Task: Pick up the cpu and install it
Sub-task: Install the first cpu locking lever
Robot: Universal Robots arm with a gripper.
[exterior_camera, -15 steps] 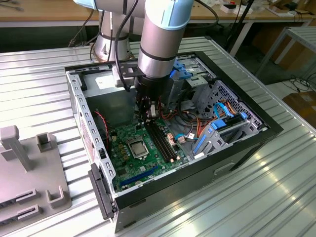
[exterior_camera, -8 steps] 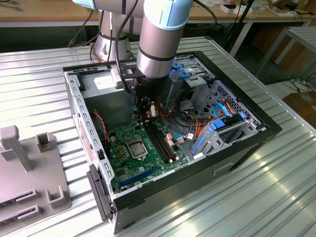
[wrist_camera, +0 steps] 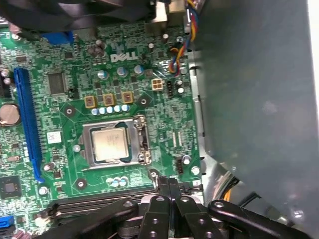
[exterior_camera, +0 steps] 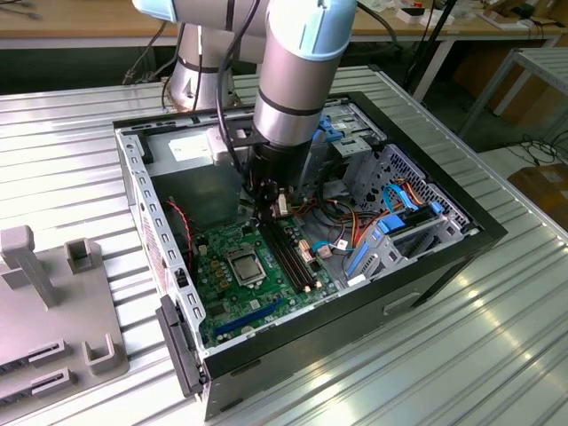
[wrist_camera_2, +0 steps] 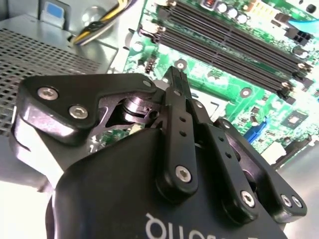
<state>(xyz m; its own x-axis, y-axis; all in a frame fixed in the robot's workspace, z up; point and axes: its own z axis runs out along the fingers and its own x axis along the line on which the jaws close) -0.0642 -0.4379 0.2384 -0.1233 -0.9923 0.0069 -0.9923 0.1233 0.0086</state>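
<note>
Green motherboard (wrist_camera: 149,124) holds the cpu (wrist_camera: 110,143) in its socket; closed, empty fingers (wrist_camera: 172,191) hover (tips half-hidden).

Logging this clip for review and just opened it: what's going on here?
A robot arm reaches into an open computer case lying on a ribbed metal table. Its gripper hangs over the green motherboard, near the RAM slots, with its fingers pressed together and nothing between them. The cpu already sits in the socket, so the chip is placed and the gripper is off it.
</note>
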